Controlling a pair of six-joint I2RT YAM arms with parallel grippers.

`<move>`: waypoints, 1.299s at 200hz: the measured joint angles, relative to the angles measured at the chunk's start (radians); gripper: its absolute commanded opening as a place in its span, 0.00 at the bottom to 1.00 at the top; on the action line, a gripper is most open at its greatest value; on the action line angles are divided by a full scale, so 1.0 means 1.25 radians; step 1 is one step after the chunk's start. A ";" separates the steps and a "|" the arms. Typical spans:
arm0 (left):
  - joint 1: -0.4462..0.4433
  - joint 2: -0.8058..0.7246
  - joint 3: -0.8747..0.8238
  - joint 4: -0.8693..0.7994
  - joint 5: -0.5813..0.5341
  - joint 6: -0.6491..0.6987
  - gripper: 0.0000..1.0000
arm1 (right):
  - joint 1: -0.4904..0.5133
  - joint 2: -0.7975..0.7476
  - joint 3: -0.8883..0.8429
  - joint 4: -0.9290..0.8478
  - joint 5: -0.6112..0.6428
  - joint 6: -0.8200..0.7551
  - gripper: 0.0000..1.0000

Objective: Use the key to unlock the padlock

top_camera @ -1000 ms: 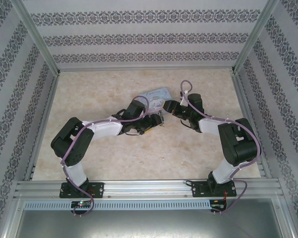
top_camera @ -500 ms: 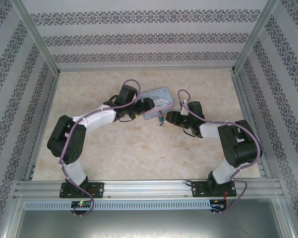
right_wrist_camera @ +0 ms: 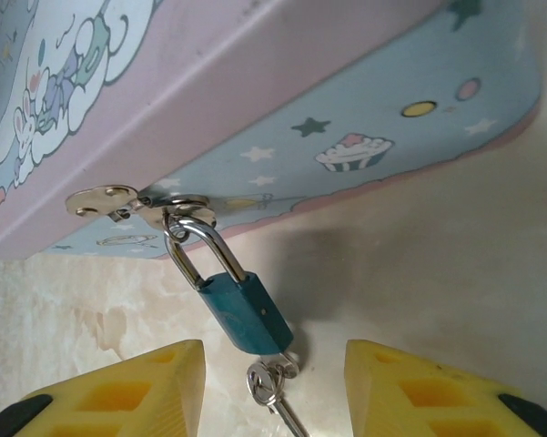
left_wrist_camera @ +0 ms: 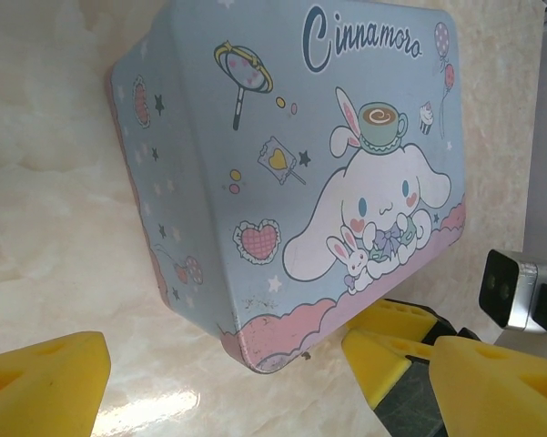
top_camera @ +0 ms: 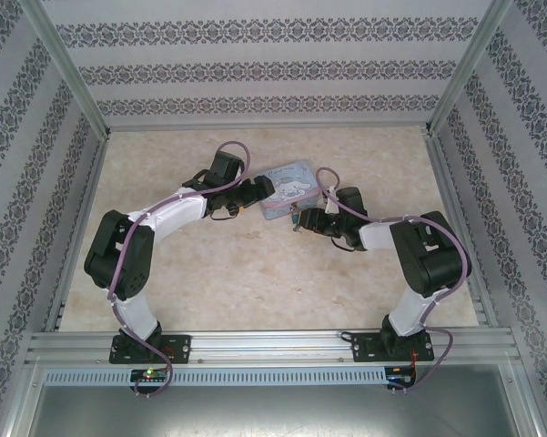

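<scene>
The small teal padlock (right_wrist_camera: 246, 314) hangs by its silvery shackle from the hasp (right_wrist_camera: 177, 208) on the front of the light-blue cartoon tin (right_wrist_camera: 364, 109), with its body resting on the table. A slim metal key (right_wrist_camera: 275, 387) on a ring sits at the padlock's bottom end and seems to be stuck in the keyhole. My right gripper (right_wrist_camera: 273, 396) is open, its yellow fingers on either side of the key and touching nothing. My left gripper (left_wrist_camera: 273, 401) is open at the tin's (left_wrist_camera: 300, 164) left corner, not touching it. From above, the padlock (top_camera: 294, 217) lies just ahead of the right gripper (top_camera: 302, 220).
The tin (top_camera: 289, 182) lies mid-table between the left gripper (top_camera: 260, 189) and the right one. The right arm's yellow finger (left_wrist_camera: 391, 350) shows beside the tin in the left wrist view. Patterned walls and metal rails surround the marble-look table (top_camera: 255, 282).
The left gripper has swung away from the padlock, back and left to the tin's left end. The right gripper has come down to straddle the padlock and key.
</scene>
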 measured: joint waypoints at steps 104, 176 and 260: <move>0.002 0.000 0.000 0.000 0.000 0.000 0.91 | 0.025 0.050 0.034 0.005 0.000 -0.001 0.28; 0.002 0.000 0.000 0.000 0.000 0.003 0.91 | 0.020 0.058 0.033 0.019 -0.002 0.006 0.00; -0.019 0.050 0.151 -0.133 -0.111 0.109 0.92 | -0.008 0.047 0.010 0.042 -0.022 0.066 0.00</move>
